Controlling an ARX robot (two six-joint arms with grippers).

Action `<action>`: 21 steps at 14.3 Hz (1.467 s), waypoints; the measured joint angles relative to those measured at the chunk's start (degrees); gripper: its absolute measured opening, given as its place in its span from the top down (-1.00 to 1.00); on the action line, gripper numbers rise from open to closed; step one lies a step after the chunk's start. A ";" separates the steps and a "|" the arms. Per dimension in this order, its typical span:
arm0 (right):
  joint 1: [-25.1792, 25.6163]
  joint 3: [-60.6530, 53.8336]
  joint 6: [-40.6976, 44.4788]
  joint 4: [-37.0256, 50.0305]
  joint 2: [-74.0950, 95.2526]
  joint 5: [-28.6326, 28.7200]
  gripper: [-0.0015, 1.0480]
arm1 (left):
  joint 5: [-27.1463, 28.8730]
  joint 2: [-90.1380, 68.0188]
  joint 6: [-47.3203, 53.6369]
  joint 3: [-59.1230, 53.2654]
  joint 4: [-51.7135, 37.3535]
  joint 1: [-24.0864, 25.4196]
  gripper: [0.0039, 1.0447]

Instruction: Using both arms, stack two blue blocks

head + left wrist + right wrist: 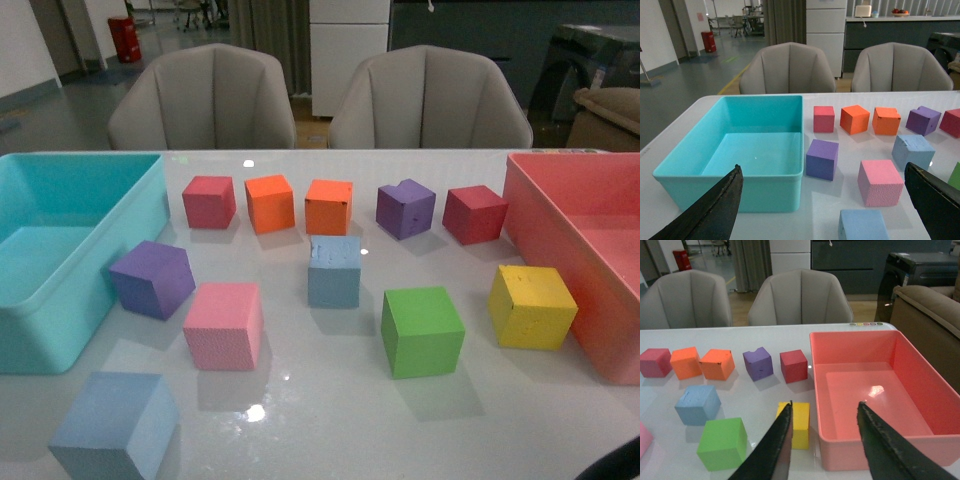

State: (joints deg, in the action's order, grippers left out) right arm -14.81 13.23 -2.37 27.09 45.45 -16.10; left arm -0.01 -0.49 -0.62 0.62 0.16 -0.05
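Blue block 1 (334, 272): middle of the table (330, 410), flat on it; green cube (422, 330) at its 4 o'clock, apart.
Blue block 2 (115, 425): 7 o'clock from block 1, well apart, at the near edge; pink cube (224, 325) between the 2.
Left gripper (822, 169): fingers spread wide, empty, beside the teal bin (727, 192).
Right gripper (824, 405): fingers apart, empty, aimed at the yellow cube (801, 425) from a distance.
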 joint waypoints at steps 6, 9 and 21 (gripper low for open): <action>11.21 -8.79 2.08 -5.99 -20.09 13.49 0.96 | 0.02 0.00 0.00 0.00 0.02 0.00 -0.88; 14.82 -10.75 2.08 -9.49 -25.14 16.06 0.96 | 0.00 0.00 0.00 0.00 0.02 0.00 -0.88; 14.82 -12.55 2.12 -27.39 -45.22 16.13 0.96 | -0.02 0.00 0.00 0.00 0.02 0.00 -0.88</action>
State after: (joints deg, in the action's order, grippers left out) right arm 0.01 0.69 -0.25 -0.30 0.23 0.03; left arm -0.03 -0.49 -0.62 0.62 0.19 -0.05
